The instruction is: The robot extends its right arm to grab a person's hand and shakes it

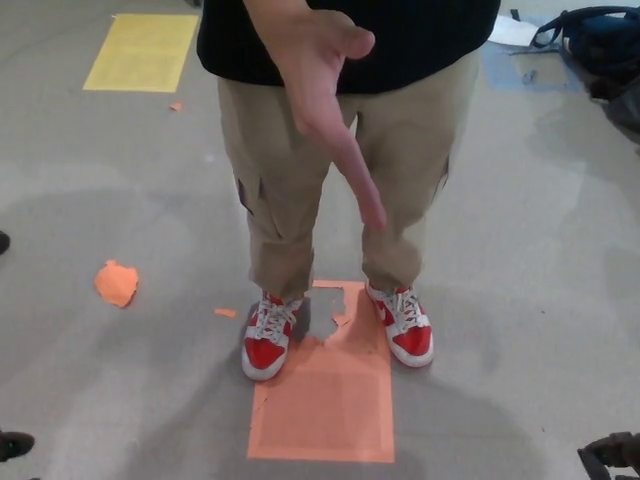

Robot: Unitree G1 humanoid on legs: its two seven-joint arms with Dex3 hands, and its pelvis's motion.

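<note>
A person in a black shirt and khaki trousers stands facing me. The person's hand (322,95) is held out toward me in the upper middle, palm open, fingers pointing down and forward. Only a black edge of my right hand (612,455) shows, in the bottom right corner, low and well apart from the person's hand. A small black part of my left hand (14,444) shows at the bottom left edge. Too little of either hand is visible to tell its state.
The person's red and white shoes (268,342) stand at the top of a torn orange floor sheet (325,400). An orange scrap (116,283) lies left, a yellow sheet (142,52) far left, and a dark bag (598,45) far right.
</note>
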